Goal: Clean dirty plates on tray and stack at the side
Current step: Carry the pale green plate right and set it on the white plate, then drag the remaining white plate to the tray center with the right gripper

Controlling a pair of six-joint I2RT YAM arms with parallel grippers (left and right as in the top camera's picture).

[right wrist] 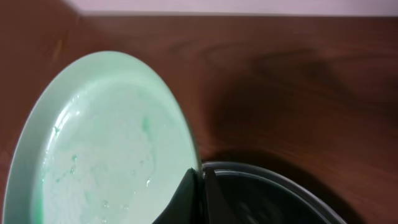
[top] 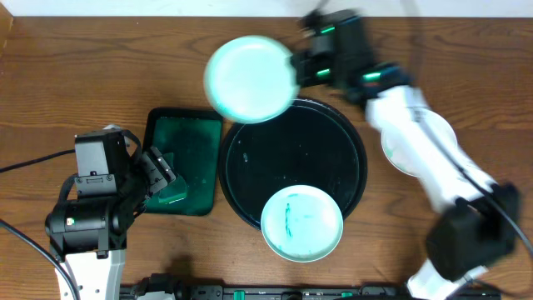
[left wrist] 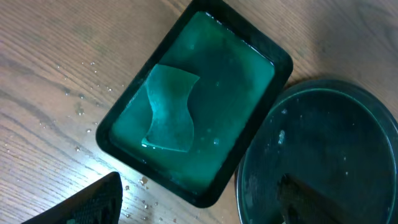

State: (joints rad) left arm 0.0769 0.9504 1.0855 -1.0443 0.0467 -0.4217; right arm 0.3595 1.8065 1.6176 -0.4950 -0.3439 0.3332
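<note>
Right gripper (right wrist: 200,182): closed tight, its two fingers pinching the rim of one plate.
Held plate (right wrist: 106,143): gripped at the edge nearest the arm and reaching out from the fingers toward the table's left side. Its hollow face is turned up, slightly tilted. It is round, so it has no long axis.
Held plate, surface: a wet film with droplets and faint pale-green traces.
Held plate, place: over the far-left rim of the black tray (top: 358,158), overlapping that rim from above.
Black tray, contents: one smeared plate (top: 301,222) lying flat and face up at the near rim, with teal streaks left of its middle. The rest is glossy and bare, with a few drops.
Third plate (top: 398,150): on the table (top: 100,67), just right of the black tray and mostly hidden under the right arm. Whether it is clean or smeared cannot be told.
Left gripper (top: 158,172): jaws spread wide with nothing in them, above the green tray (left wrist: 280,62).
Green tray: rectangular, just left of the black tray, its long axis running far to near. It has a green bottom with a few drops on it.
Sponge (left wrist: 169,109): lying flat on the tray's bottom, its long side roughly along the tray's length.
</note>
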